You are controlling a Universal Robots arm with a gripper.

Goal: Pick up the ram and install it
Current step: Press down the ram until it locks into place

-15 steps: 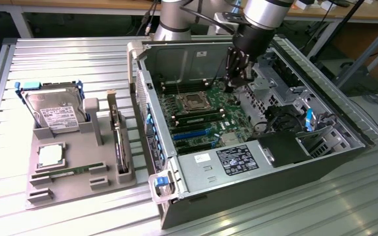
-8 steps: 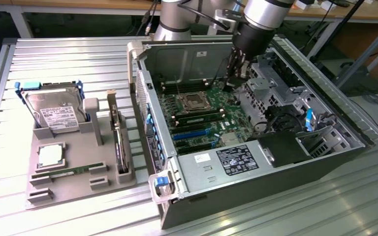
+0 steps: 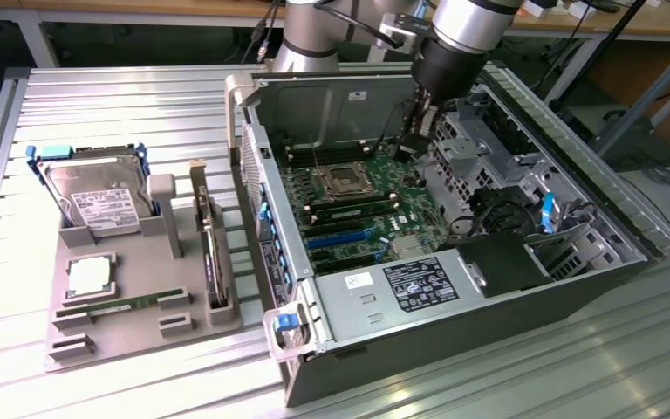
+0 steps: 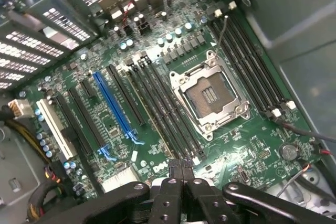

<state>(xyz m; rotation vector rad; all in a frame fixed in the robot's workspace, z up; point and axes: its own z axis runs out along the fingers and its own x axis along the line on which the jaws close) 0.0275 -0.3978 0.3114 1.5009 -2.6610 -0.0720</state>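
The claw hangs low inside the case, just over the near end of the slots beside the empty socket. Its fingers are pressed together with nothing between them. One ram stands on edge in the tray on the table, well apart from the arm. In the exterior view a green stick seems to stand in the slots by the socket, but I cannot tell whether it is fully seated. The main risk is contact, because the claw is so close to the board. A small sideways drift could scrape the slot latches, catch the thin cable or strike the bare socket. If that stick is only half in, pressing on one end would probably tilt it rather than seat it. That could strain the slot or leave one latch open.
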